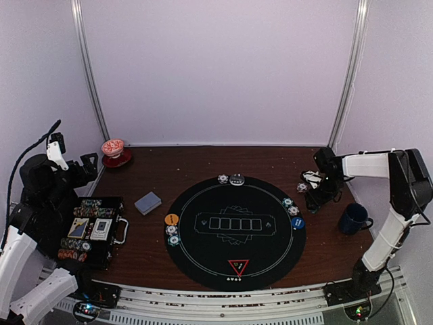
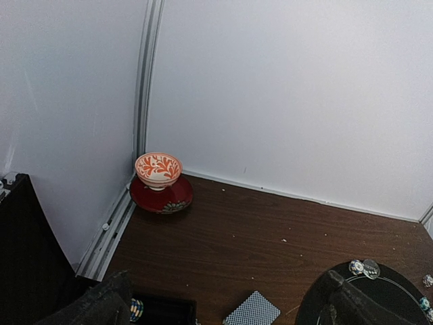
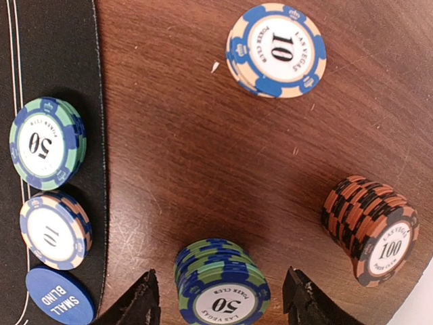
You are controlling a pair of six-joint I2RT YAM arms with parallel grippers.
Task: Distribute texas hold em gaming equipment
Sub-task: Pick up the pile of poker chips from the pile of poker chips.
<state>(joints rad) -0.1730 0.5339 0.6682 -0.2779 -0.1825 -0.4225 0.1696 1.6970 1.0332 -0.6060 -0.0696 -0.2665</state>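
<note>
Poker set, part distributed, listed from the near edge outward. Red triangle marker (image 1: 238, 266) sits on the near rim of the round black mat (image 1: 203, 264), apparently marking a seat. Open black case (image 1: 115, 206), near left, holds racked chips and two card-sized boxes, and is judged to be the supply. Left gripper (image 2: 226, 284) is raised above the case, its fingers spread wide and holding nothing, seemingly parked clear of the work. On the mat's left rim, the orange button (image 1: 172, 219) has a small chip pile (image 1: 172, 235) just beside it. On the mat's right rim, the blue button (image 3: 61, 305), lettered SMALL BLIND, lies next to a white 10 stack (image 3: 54, 230) and a pale green 50 stack (image 3: 46, 142). Each cluster reads as one player's allotment. Dark blue mug (image 1: 353, 219) stands off the mat to the right. Grey-blue deck of cards (image 1: 147, 202) lies on bare wood left of the mat, not yet dealt. Three stacks stand on the wood beyond the right rim: a green-blue 50 stack (image 3: 220, 301), an orange-black 100 stack (image 3: 371, 230) and a peach-blue 10 stack (image 3: 276, 49). Right gripper (image 3: 220, 281) is low over the green-blue 50 stack with one finger on either side. A sliver of gap shows at each, so it is spread rather than pinching, set to lift the stack. Far-rim chips (image 1: 230, 179) sit on the mat's far edge. Red-and-white cup (image 1: 113, 147) on its saucer (image 1: 122, 161) occupies the far left corner. The table (image 1: 155, 254) is dark brown wood grain, flecked with pale specks. Behind it are plain white walls (image 1: 223, 68) and two aluminium posts (image 1: 91, 74).
</note>
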